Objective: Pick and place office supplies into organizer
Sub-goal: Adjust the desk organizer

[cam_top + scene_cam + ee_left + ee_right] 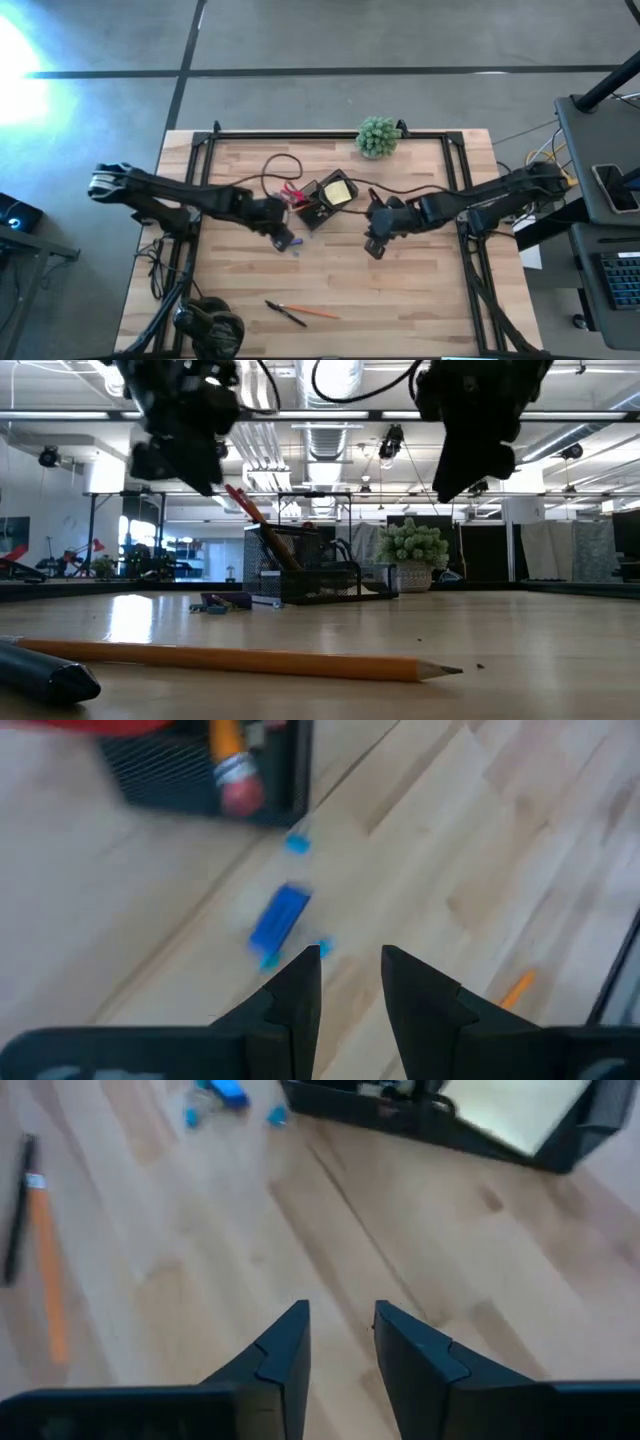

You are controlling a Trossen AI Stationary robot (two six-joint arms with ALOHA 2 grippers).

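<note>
The organizer [322, 203] stands near the middle of the table [420, 300] in the high view, a little toward the far edge, with the yellow note pad [338, 191] and the red scissors [293, 192] already in it; the left gripper [283, 240] hangs just beside its near left corner, over the small blue item [296, 246], and the right gripper [373, 245] waits to the right of the box, apart from it; the orange pencil [318, 313] and the black pen [284, 314] lie close together, near the front edge, their long axes running roughly left to right, and they meet at one end like a narrow V. In the low view the pencil [235, 658] lies across the front with its sharp tip to the picture's right; the scissors [250, 512] lean out of the box [315, 570]; both grippers are above the table, not touching it. In the left wrist view the fingers [295, 995] stand a little apart with nothing between them; the blue item [279, 917] is a short bar, its long axis slanted to the gap, with small blue bits beside it. I judge that the step in hand is picking this bar; to do it well the gripper should turn so that the fingers close across the short side, then come down straight and widen only enough, so the loose bits are not pushed away. In the right wrist view the fingers [280, 1350] are also slightly apart and empty; the pencil [46, 1265] shows at one side.
</note>
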